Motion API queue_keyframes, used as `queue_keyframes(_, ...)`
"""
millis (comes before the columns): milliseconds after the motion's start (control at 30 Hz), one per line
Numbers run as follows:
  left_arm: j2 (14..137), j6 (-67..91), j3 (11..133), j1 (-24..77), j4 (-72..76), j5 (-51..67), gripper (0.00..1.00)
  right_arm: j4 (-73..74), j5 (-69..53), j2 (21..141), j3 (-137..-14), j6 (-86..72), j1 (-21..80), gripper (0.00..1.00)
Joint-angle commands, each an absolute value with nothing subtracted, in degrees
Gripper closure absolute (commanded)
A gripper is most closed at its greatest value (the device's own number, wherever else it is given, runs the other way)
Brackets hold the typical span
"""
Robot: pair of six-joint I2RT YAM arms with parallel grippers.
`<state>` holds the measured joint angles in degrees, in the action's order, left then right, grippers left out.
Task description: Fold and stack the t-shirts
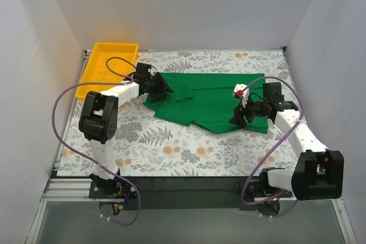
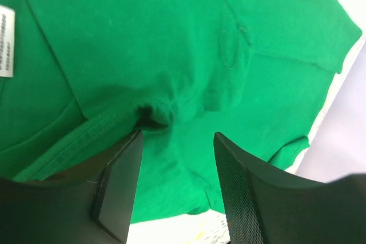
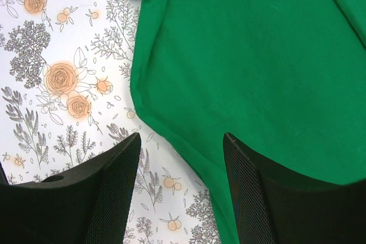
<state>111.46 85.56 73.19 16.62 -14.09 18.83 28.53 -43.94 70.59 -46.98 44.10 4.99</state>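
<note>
The bright green t-shirt (image 1: 211, 98) lies partly folded and rumpled across the far middle of the floral tablecloth. My left gripper (image 1: 164, 88) is open just over its left end; in the left wrist view (image 2: 177, 141) the jaws stand apart above wrinkled green cloth (image 2: 189, 44), with the white neck label (image 2: 6, 41) at the left edge. My right gripper (image 1: 238, 119) is open over the shirt's near right edge; in the right wrist view (image 3: 180, 147) the jaws straddle the shirt's hem (image 3: 171, 135), nothing held.
An empty yellow plastic tray (image 1: 107, 67) stands at the far left corner. White walls enclose the table on three sides. The floral tablecloth (image 1: 171, 147) lies bare in front of the shirt. Purple cables loop beside both arms.
</note>
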Motion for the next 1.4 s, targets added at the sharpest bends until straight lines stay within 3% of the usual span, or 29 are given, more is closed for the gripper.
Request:
queue_keyframes(0, 105.48, 80.96, 77.34, 15.65, -16.51, 17.85, 0.48, 28.04, -45.44, 70.49, -46.49, 44.47, 4.83, 0.34)
queue_keyframes(100, 98.98, 78.14, 74.11, 15.56, -19.41, 15.3, 0.48, 28.12, -45.53, 70.66, -46.49, 44.56, 4.75, 0.34)
queue_keyframes(267, 83.87, 76.91, 54.02, 15.56, -20.13, 15.03, 0.48, 28.56, -45.88, 71.28, -46.76, 44.65, 4.75, 0.34)
queue_keyframes(433, 75.16, 76.73, 43.26, 15.12, -18.11, 14.5, 0.47, 28.65, -45.97, 71.63, -46.85, 44.65, 4.75, 0.34)
queue_keyframes(733, 84.45, 74.88, 43.94, 14.5, -13.36, 12.39, 0.44, 28.74, -45.44, 71.98, -46.67, 44.65, 4.66, 0.34)
queue_keyframes(1000, 94.03, 73.74, 50.36, 14.59, -12.04, 12.92, 0.49, 28.65, -45.44, 72.16, -46.67, 44.82, 4.66, 0.34)
queue_keyframes(1167, 96.68, 73.39, 52.82, 14.5, -12.04, 14.5, 0.58, 28.65, -45.35, 72.16, -46.67, 44.82, 4.66, 0.34)
queue_keyframes(1367, 94.67, 73.56, 52.38, 14.59, -11.87, 16.17, 0.9, 28.65, -45.44, 72.16, -46.67, 44.82, 4.66, 0.34)
